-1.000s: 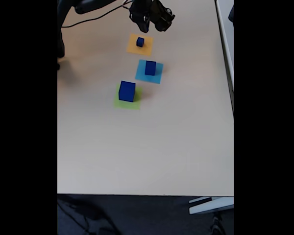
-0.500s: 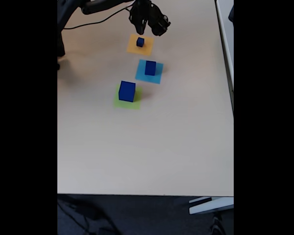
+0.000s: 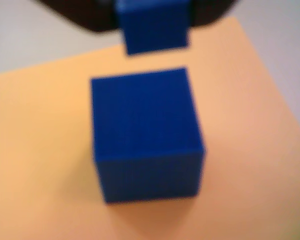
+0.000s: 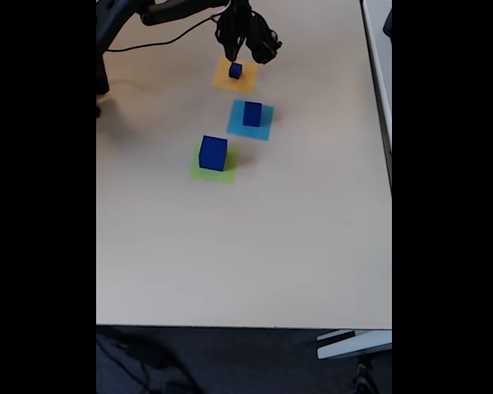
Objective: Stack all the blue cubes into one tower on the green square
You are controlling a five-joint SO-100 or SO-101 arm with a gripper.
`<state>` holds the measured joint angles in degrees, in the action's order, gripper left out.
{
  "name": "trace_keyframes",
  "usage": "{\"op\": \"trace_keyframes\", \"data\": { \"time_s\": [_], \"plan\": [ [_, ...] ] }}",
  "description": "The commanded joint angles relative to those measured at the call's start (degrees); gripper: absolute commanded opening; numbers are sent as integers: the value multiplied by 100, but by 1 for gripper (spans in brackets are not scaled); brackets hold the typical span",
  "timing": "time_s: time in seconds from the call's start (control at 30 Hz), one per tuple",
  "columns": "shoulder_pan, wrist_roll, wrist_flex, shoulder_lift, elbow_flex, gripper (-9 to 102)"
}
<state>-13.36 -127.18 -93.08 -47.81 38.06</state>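
We count three blue cubes on the counter [image 4: 255, 246]: small cube [image 4: 235, 71] on the orange square [image 4: 223, 78] under the gripper [image 4: 245, 49], medium cube [image 4: 252, 113] on the light-blue square [image 4: 264, 127], large cube [image 4: 213, 153] on the green square [image 4: 222, 175]. Whether the fingers are apart, we cannot tell.

Fixed view high, far, looking down at table [image 4: 246, 246] — wrist view close; both share orange square [image 4: 223, 80].

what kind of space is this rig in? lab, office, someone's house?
Probably an office or lab bench, though little beyond the table shows. A plain beige tabletop carries three coloured paper squares, each with a blue cube, like the large cube on the green square. Dark carpet-like floor lies below the table's edge.
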Motion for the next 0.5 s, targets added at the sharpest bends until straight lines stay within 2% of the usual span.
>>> {"op": "trace_keyframes", "data": {
  "time_s": [0.0,0.47],
  "plan": [
    [62,70,114,-44,-272,0],
    [132,158,404,0,-44,0]
  ]
}}
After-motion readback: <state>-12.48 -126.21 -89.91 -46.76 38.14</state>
